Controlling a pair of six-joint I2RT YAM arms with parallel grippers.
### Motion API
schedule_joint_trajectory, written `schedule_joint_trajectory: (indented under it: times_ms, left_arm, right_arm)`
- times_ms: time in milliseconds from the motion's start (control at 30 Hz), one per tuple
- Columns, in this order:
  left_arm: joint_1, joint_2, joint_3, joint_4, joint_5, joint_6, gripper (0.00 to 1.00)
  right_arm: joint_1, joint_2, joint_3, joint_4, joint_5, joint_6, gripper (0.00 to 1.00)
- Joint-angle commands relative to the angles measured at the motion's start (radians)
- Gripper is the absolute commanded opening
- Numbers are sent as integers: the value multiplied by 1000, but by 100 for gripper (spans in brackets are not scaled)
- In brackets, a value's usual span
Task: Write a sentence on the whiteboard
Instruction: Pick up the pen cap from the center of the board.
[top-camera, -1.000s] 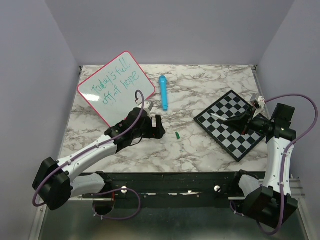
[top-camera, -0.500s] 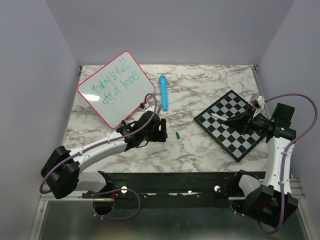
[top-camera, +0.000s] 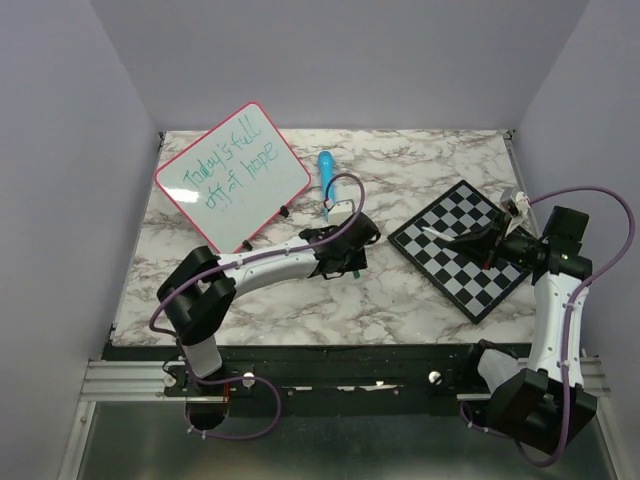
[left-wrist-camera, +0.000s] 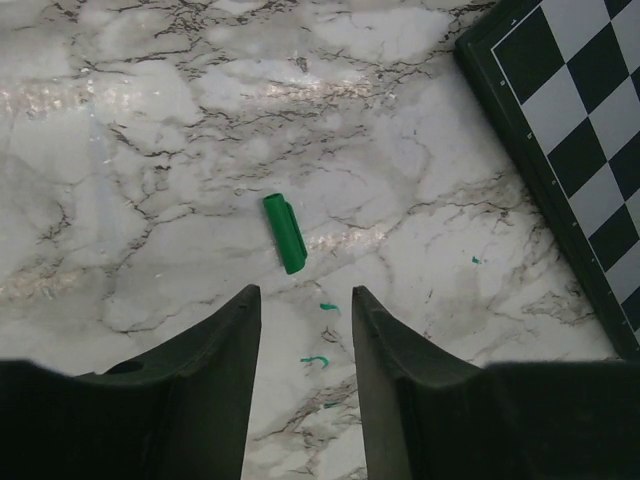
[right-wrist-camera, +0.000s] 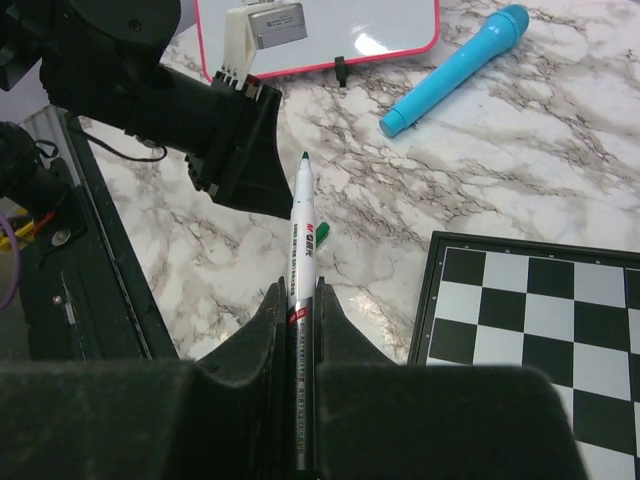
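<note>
Bright, even, diffuse light fills all three views, and shadows are soft and faint. In the left wrist view the glossy tabletop (left-wrist-camera: 420, 200) shows pale sheen streaks from 10 to 12 o'clock. In both wrist views the jaws at 6 o'clock look dark and slightly soft.

Pink-rimmed whiteboard (top-camera: 243, 215) lies askew at far left; the green sentence (top-camera: 226, 172) fills two slanted lines

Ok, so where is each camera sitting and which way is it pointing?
Top external: above and behind the bases, looking down on the table; both arms show.
Left wrist: over the left gripper, looking down at the green cap; its open jaws show.
Right wrist: behind the right gripper, facing the whiteboard; its jaws clamp the marker.
Both wrist views share the chessboard.
</note>
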Motion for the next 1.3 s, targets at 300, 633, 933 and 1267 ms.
schedule_joint_trajectory:
  times_ms: [300, 633, 933, 1267]
  left_arm:
    - [-69, 256, 297, -328, -142, -169, 35]
    - [-69, 359, 386, -359, -145, -131, 34]
    - [-60, 391, 384, -377, -172, -99, 33]
    - [-40, 429, 365, -390, -178, 77, 25]
  right_arm:
    - [9, 53, 45, -150, -5, -146, 1]
    - [9, 45, 50, -170, -14, -161, 1]
    - [9, 51, 52, -177, -16, -170, 0]
    - [9, 59, 52, -185, -14, -176, 0]
